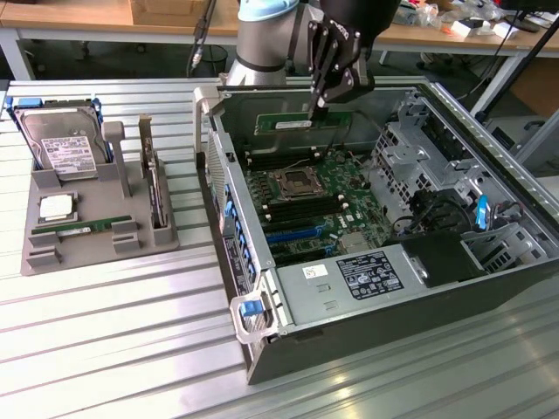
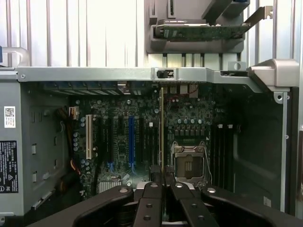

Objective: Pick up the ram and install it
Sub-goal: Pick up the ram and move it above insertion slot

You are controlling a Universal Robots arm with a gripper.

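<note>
My claw holds the ram over the open computer.

My claw [image 1: 321,105] is clenched on the ram [image 1: 297,123], a long thin green stick; I grip it on its top edge, nearer the end on the exterior view's right; the stick lies level and hangs above the green board [image 1: 319,209] inside the computer case [image 1: 393,325], at the far side of the square chip socket [image 1: 293,183]; from my wrist I see the ram [image 2: 162,127] edge on, a thin line running out from my fingers [image 2: 152,191], just beside the socket [image 2: 189,163]; on the worktop [image 1: 113,332], well apart, a grey tray [image 1: 39,255] holds a second stick [image 1: 79,229] and a hard drive [image 1: 61,144].
</note>
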